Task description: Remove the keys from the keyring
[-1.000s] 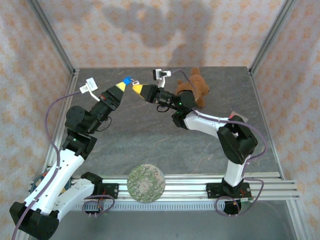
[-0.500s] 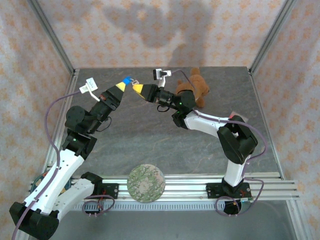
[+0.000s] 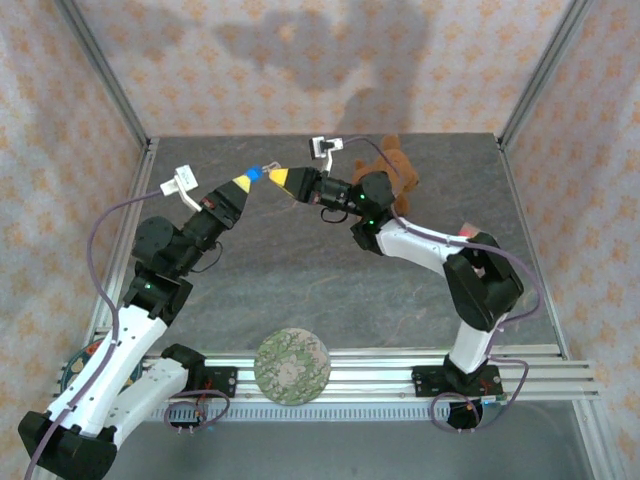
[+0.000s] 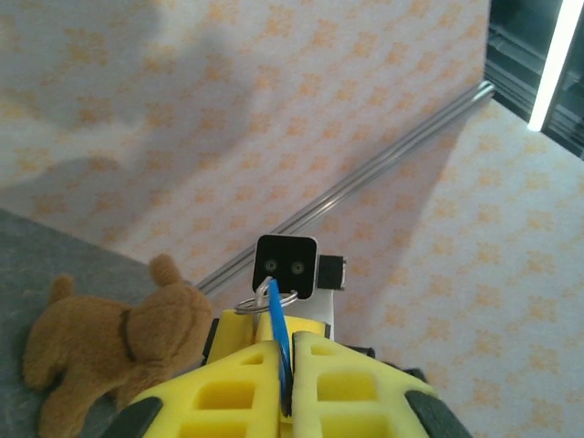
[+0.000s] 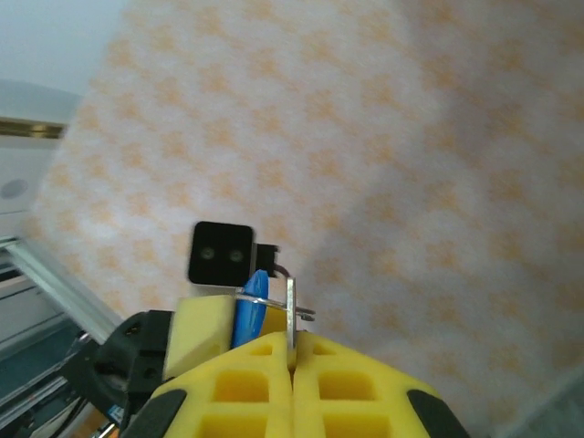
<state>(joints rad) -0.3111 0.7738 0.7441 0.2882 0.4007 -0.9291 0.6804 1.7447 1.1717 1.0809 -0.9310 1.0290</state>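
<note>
A: Two tools are meeting tip to tip, well above the desk. The left tool is pinching the blue key on edge between nearly closed fingers. The right tool is clamping the silver key with no gap at all.

B: And the keyring?

A: It is hanging in the air between the two tips, threading both keys.

B: What is worrying you?

A: Both grips are sitting on thin, flat blades. If the arms are pulling apart while the ring's coil is not being spread, I judge a key is likely slipping from its pads. Then the whole bunch is dropping to the desk, perhaps near the plush dog.

B: Anything else?

A: The tips are crowding each other. A small twist is risking the yellow fingers colliding. It is also risking the thin ring bending instead of a key sliding round its coil.
</note>
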